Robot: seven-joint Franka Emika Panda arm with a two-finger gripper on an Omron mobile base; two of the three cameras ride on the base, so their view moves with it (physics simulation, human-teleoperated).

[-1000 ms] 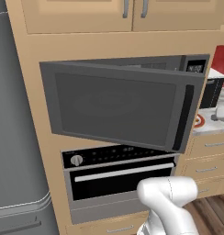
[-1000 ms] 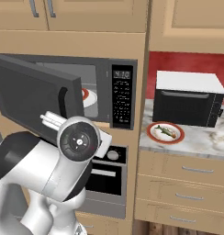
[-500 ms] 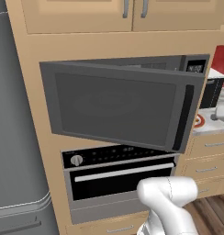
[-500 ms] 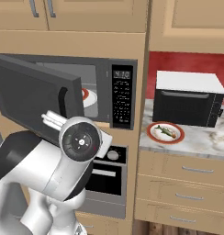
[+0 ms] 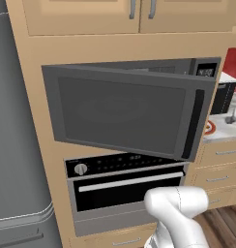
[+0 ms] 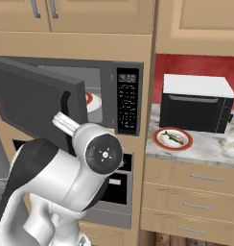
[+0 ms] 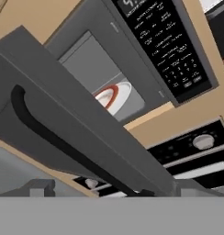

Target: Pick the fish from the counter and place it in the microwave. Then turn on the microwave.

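Observation:
The fish (image 6: pixel 172 138) lies on a red-rimmed white plate (image 6: pixel 157 139) on the counter (image 6: pixel 210 150), to the right of the microwave (image 6: pixel 126 102). The microwave door (image 5: pixel 120 116) hangs open to the left, with its black handle (image 7: pixel 49 133) towards me. Inside the cavity sits another red-rimmed plate (image 7: pixel 114 97). My gripper (image 7: pixel 116 192) is open with nothing between its fingers, close in front of the door's handle edge. The white arm's wrist (image 6: pixel 104 153) is in front of the door, well left of the fish.
A black countertop oven (image 6: pixel 195 108) stands behind the fish's plate against the red wall. A black oven with a round knob (image 5: pixel 125 181) sits under the microwave. A grey fridge (image 5: pixel 18 145) fills the left. Wooden drawers (image 6: pixel 195 187) run below the counter.
The wrist has shifted slightly right and down in the right base view. The jaws stay wide and the fish has not moved.

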